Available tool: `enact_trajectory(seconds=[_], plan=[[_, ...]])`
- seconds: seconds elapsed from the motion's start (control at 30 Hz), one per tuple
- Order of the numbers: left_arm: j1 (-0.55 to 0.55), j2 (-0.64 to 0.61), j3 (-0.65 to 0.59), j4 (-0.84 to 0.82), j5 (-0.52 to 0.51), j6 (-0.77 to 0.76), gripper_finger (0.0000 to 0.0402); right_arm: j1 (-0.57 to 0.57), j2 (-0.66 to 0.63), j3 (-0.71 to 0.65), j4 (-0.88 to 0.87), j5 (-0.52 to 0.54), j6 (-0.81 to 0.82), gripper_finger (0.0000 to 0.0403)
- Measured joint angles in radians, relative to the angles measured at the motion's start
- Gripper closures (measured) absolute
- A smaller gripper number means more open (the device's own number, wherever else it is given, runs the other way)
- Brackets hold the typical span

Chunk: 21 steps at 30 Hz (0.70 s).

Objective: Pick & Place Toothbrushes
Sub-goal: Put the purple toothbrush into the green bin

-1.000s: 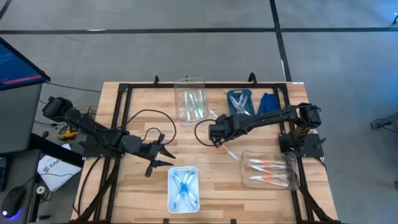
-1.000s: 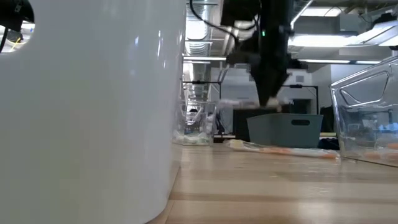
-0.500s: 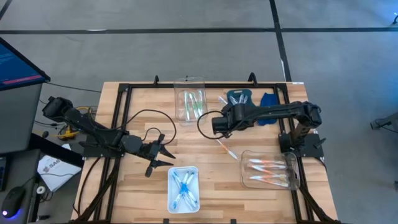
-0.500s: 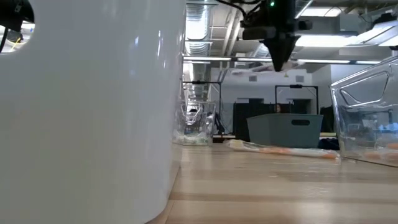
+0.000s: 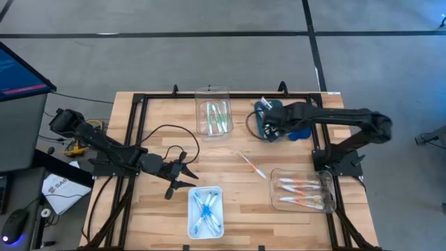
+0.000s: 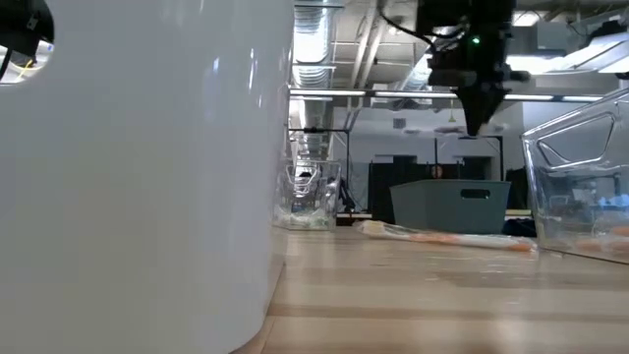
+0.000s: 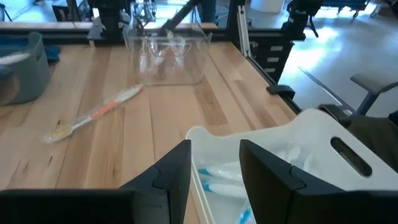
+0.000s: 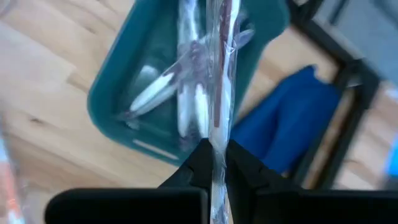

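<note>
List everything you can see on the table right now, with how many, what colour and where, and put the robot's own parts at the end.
Wooden table: one, light wood with a black frame.
Clear bin: one, far middle, holds green toothbrushes, count unclear.
Teal bin: one, far right, holds whitish-grey toothbrushes.
Blue cloth: one, beside the teal bin.
Loose toothbrush: one, orange-pink, lying mid-table.
Clear bin on the right: one, near right, holds orange-pink toothbrushes.
White bin: one, near middle, holds blue toothbrushes.
Left gripper: dark, open, beside the white bin.
Right gripper: dark, shut on a wrapped toothbrush, above the teal bin.
</note>
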Motion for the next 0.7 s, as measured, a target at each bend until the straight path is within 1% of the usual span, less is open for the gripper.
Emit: enact_trajectory(seconds=[0.1, 0.17, 0.2, 0.27, 0.37, 0.47, 0.63, 0.7], plan=[[0.002, 0.007, 0.0, 0.017, 0.0, 0.002, 0.0271, -0.059, -0.084, -0.104, 0.141, -0.086, -0.026, 0.0388], [0.002, 0.013, 0.0, 0.03, 0.0, 0.002, 0.0271, -0.086, -0.114, -0.158, 0.188, -0.134, -0.024, 0.0388], [0.002, 0.013, 0.0, 0.024, 0.0, 0.002, 0.0271, -0.098, -0.124, -0.175, 0.208, -0.152, -0.01, 0.0388], [0.002, 0.013, 0.0, 0.031, 0.0, 0.002, 0.0271, -0.118, -0.133, -0.2, 0.211, -0.201, 0.072, 0.0388], [0.002, 0.013, 0.0, 0.036, 0.0, 0.002, 0.0271, -0.149, -0.124, -0.214, 0.215, -0.297, 0.201, 0.0387], [0.002, 0.013, 0.0, 0.045, 0.0, 0.002, 0.0271, -0.178, -0.108, -0.207, 0.215, -0.386, 0.282, 0.0387], [-0.001, 0.013, 0.0, 0.047, 0.0, 0.002, 0.0271, -0.216, -0.079, -0.192, 0.255, -0.405, 0.388, 0.0387], [-0.007, 0.013, 0.0, 0.047, 0.001, 0.002, 0.0271, -0.239, -0.062, -0.192, 0.268, -0.446, 0.432, 0.0386]])
